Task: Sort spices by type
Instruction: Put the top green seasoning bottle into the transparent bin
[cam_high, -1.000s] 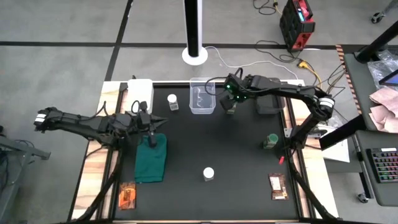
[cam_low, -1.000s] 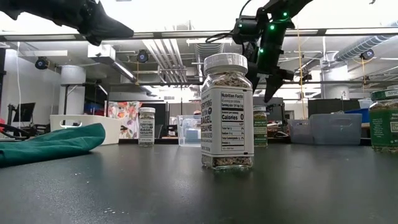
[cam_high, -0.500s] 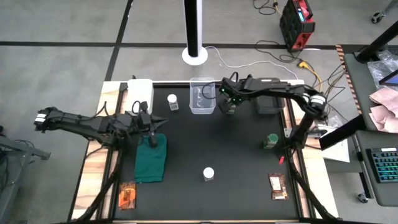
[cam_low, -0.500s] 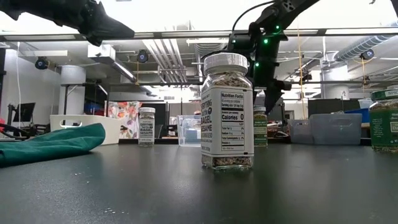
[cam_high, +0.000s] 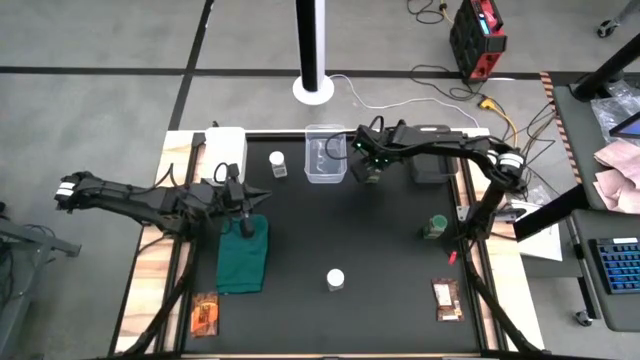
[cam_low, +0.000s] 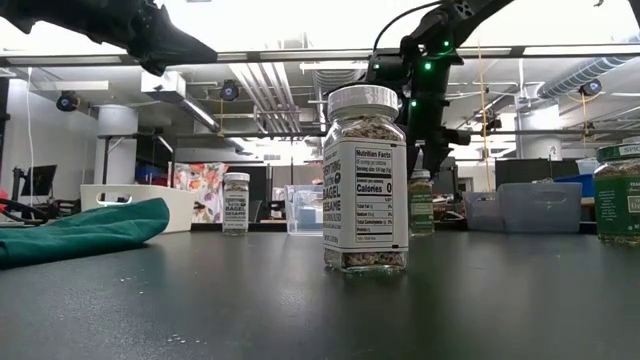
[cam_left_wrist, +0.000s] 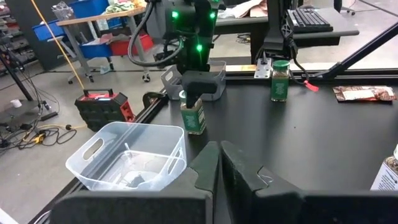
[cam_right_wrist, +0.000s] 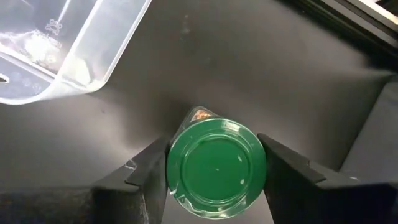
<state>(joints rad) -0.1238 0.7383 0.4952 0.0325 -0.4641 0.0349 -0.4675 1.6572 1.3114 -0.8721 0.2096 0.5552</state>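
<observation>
One green-lidded jar (cam_right_wrist: 216, 168) stands upright on the black table, right of the clear box (cam_high: 325, 153). My right gripper (cam_right_wrist: 214, 171) is above it, pointing down and open, one finger on each side of the lid. The second green-lidded jar (cam_high: 435, 227) stands near the right edge. White-lidded jars stand at the far left (cam_high: 277, 163) and the near middle (cam_high: 335, 279). Orange-brown packets lie flat at the near left (cam_high: 205, 315) and near right (cam_high: 446, 298). My left gripper (cam_high: 245, 208) is shut and hovers over the green cloth (cam_high: 243, 255). My right gripper comes from above with its fingers (cam_right_wrist: 146, 171) close against opposite sides of the green lid's rim (cam_right_wrist: 177, 171). I cannot tell whether they touch it. The jar stands upright on the table.
The clear box has a loose bit inside and sits at the far edge beside the jar. A dark tray (cam_high: 432, 165) lies right of my right gripper. The table's middle (cam_high: 340, 220) is bare between the jars.
My right gripper has moved a little toward the table's left and down, so that its fingers now stand around the lid of the green-lidded jar beside the box. The jar has stayed in place.
</observation>
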